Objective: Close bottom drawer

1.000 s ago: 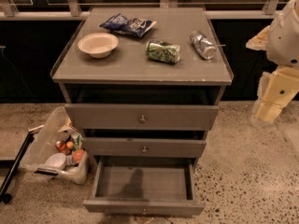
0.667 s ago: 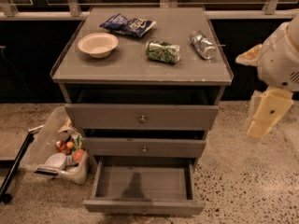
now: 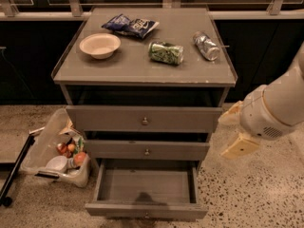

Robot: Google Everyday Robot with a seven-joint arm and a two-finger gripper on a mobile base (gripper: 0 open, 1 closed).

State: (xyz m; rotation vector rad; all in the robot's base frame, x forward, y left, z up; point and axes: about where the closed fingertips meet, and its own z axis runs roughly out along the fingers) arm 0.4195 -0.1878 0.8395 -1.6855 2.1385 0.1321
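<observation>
While bottom drawer open, gripper nearby.

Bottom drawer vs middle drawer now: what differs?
Bottom drawer is pulled out, its tray bare; middle drawer is pushed in, only its front showing. Bottom drawer's front sits forward of the middle drawer's. Both are grey. Gripper hangs right of the cabinet, touching neither.

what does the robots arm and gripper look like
The arm is a thick, smooth white tube that ends in a rounded white wrist housing. The gripper, out to the right of the cabinet at drawer height, is pale cream and wedge-shaped. Small dark markings show.
</observation>
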